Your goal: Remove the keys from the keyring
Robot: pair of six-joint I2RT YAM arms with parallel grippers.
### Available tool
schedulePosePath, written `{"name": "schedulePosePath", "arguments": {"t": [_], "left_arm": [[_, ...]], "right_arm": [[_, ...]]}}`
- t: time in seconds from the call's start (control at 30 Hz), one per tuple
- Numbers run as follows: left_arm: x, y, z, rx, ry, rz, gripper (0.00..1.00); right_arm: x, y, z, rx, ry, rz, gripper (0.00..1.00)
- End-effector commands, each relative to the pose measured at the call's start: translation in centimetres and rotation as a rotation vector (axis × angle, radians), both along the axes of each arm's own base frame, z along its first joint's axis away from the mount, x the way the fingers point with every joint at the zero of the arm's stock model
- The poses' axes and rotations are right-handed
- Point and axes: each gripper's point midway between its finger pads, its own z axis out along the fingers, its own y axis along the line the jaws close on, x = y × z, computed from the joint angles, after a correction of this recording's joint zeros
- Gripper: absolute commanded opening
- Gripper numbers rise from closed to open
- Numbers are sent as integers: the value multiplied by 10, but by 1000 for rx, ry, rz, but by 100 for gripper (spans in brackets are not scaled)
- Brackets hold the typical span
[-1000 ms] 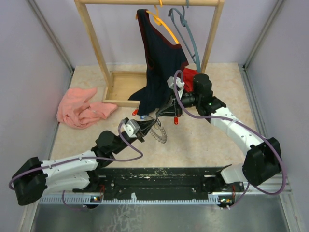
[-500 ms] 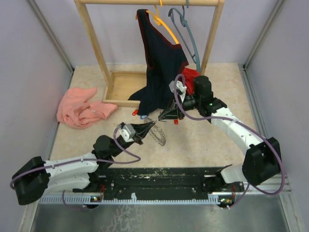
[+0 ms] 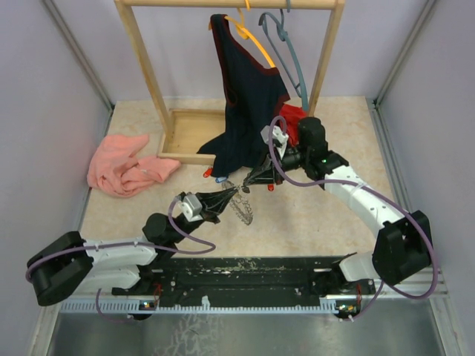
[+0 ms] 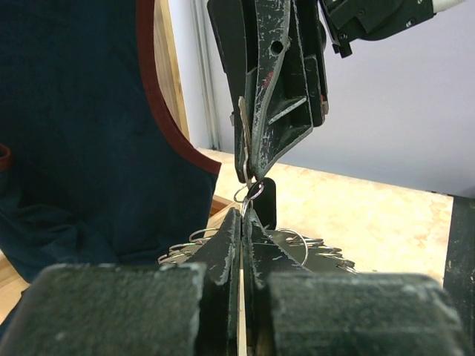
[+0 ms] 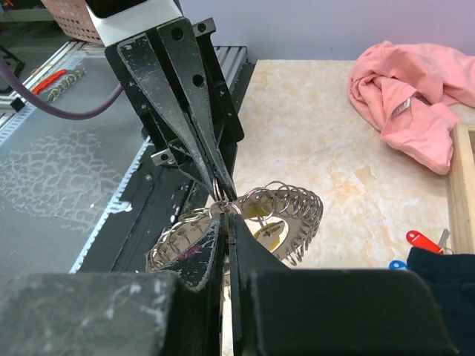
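**Progress:** Judged partly done.

**Off the ring:** Found loose on the pale stone-look worktop (image 3: 319, 215), left of centre in the overhead view: a small red-tagged key (image 3: 208, 172) with a small blue-tagged key (image 3: 220, 179) just beside it. Both at the hem of the hanging dark navy garment (image 3: 245, 89). Found right of centre, near the right arm: a second red-tagged key (image 3: 270, 187). Counted as removed: three keys at least.

**Location of the ring:** Located at centre of the overhead view, held up by its upper edge: the large silver keyring with beaded rim (image 5: 297, 211). Its lower edge hangs clear of the worktop.

**On the ring:** Seen through the ring's hole in the right wrist view: a yellow plastic tag (image 5: 271, 231), taken as a key not yet removed. Cannot tell whether further keys hang there, the rim being too crowded with small silver loops.

**Hands:** Left hand (image 5: 225, 196) clenched on the upper edge of the keyring. Right hand (image 4: 252, 176) likewise clenched, meeting the left tip to tip. Appears to pinch a small silver wire loop (image 4: 249, 194) at that same spot.

**Step in hand:** Judged to be working one loop off the rim.

**Left to do:** The yellow-tagged key, plus any others hidden.
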Motion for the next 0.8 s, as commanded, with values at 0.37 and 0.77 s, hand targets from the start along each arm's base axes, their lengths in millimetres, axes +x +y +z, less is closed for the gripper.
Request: {"name": "schedulePosePath", "arguments": {"t": [0.37, 0.77], "left_arm": [[-14, 21, 54, -357, -19, -85, 0], [-3, 41, 71, -453, 3, -6, 0]], "right_arm": [[7, -3, 4, 47, -33, -17, 0], [7, 2, -13, -11, -80, -40, 0]]}}
